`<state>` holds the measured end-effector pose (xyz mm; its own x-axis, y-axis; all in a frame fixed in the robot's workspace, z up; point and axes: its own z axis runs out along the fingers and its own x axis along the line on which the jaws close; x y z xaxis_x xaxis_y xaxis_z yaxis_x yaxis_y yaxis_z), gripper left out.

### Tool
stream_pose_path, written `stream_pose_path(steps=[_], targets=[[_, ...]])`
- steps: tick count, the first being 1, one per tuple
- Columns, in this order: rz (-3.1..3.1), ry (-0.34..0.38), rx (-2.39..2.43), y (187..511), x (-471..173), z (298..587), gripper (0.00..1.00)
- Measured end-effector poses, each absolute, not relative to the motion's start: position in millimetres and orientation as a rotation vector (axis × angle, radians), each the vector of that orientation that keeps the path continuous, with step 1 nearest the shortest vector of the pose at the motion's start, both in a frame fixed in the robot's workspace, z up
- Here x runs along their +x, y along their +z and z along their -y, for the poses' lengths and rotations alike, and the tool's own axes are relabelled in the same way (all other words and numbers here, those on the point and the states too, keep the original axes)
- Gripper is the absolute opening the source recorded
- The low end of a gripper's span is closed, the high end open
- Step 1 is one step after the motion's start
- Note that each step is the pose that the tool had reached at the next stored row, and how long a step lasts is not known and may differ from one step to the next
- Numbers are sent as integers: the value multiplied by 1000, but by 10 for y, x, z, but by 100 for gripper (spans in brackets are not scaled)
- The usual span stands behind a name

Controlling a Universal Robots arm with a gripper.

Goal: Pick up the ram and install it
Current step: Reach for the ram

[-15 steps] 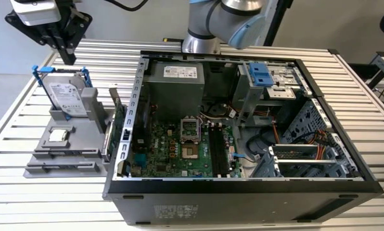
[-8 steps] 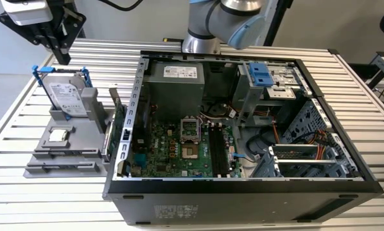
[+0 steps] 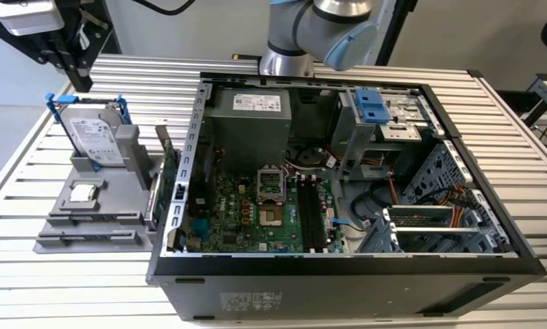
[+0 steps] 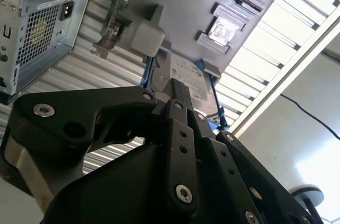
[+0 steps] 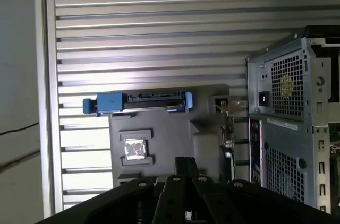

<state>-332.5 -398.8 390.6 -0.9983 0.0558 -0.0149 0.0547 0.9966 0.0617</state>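
Note:
The ram (image 3: 92,219) looks like a thin greyish strip, edge-on in the front slots of the grey holder (image 3: 118,205), at the exterior view's left of the open computer case (image 3: 347,264). Black memory slots (image 3: 310,214) run along the green motherboard (image 3: 232,223) inside the case. In both wrist views my gripper (image 5: 186,164) (image 4: 178,90) hangs high above the holder (image 5: 170,134) (image 4: 202,1) with its fingers together and nothing between them. The gripper's body hides the holder's front part in the first wrist view.
On the holder stand a silver hard drive in a blue bracket (image 3: 95,137), an upright green expansion card (image 3: 166,179) and a small square chip (image 3: 84,193). The robot arm (image 3: 310,31) rises behind the case. The slatted table (image 3: 35,274) surrounds everything.

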Motion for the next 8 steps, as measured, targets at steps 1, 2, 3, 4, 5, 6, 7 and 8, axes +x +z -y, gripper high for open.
stream_pose_path(steps=[1,2,3,4,5,6,7,8], targets=[[-3122,96,84,3906,-3337,3988,0],[-3123,96,81,3906,-3348,3988,0],[-3123,96,78,3905,-3359,3988,0],[-3123,96,76,3905,-3369,3988,0],[-3123,96,72,3905,-3379,3988,0],[-3123,96,68,3905,-3389,3988,0],[-3123,96,65,3905,-3397,3988,0],[-3123,97,62,3905,-3405,3988,0]])
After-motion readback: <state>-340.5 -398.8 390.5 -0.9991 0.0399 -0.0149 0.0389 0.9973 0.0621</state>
